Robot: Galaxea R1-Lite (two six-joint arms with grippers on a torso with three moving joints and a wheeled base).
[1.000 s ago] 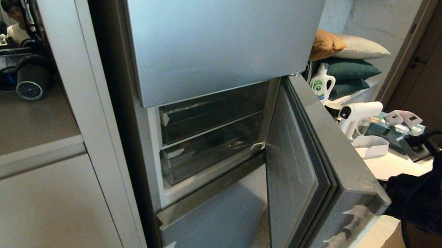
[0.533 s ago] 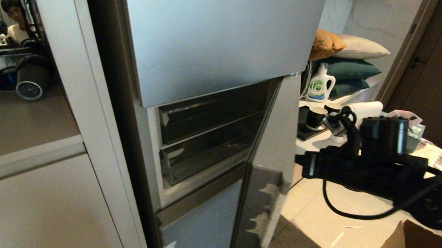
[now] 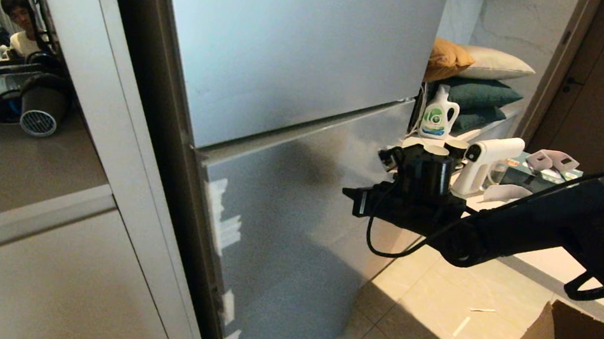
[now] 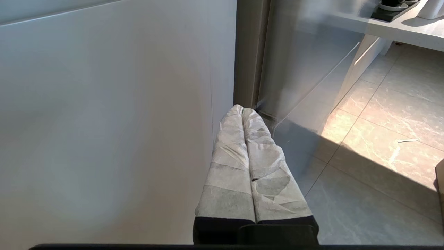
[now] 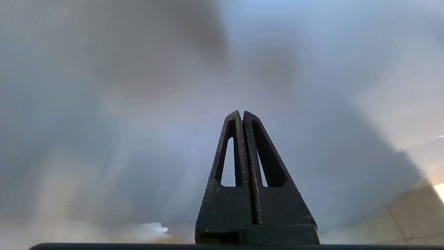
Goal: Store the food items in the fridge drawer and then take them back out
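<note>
Right gripper: fingers pressed together, grasping nothing, tips pointed at the middle door of the blue-grey fridge, just short of its surface; contact cannot be confirmed. In the head view the right arm reaches in level from the right, its black tip at the door's right side.

Left gripper: paper-wrapped fingers clenched together, empty, hanging low beside a white cabinet panel near the fridge's lower corner. Only this view shows it.

The middle door stands nearly closed, so the fridge drawer and food items are out of sight. Torn tape patches mark the door's left edge.

Further back, the head view alone shows a white spray gun, a green-labelled detergent bottle whose text is unreadable, stacked cushions, and a person at far left.
</note>
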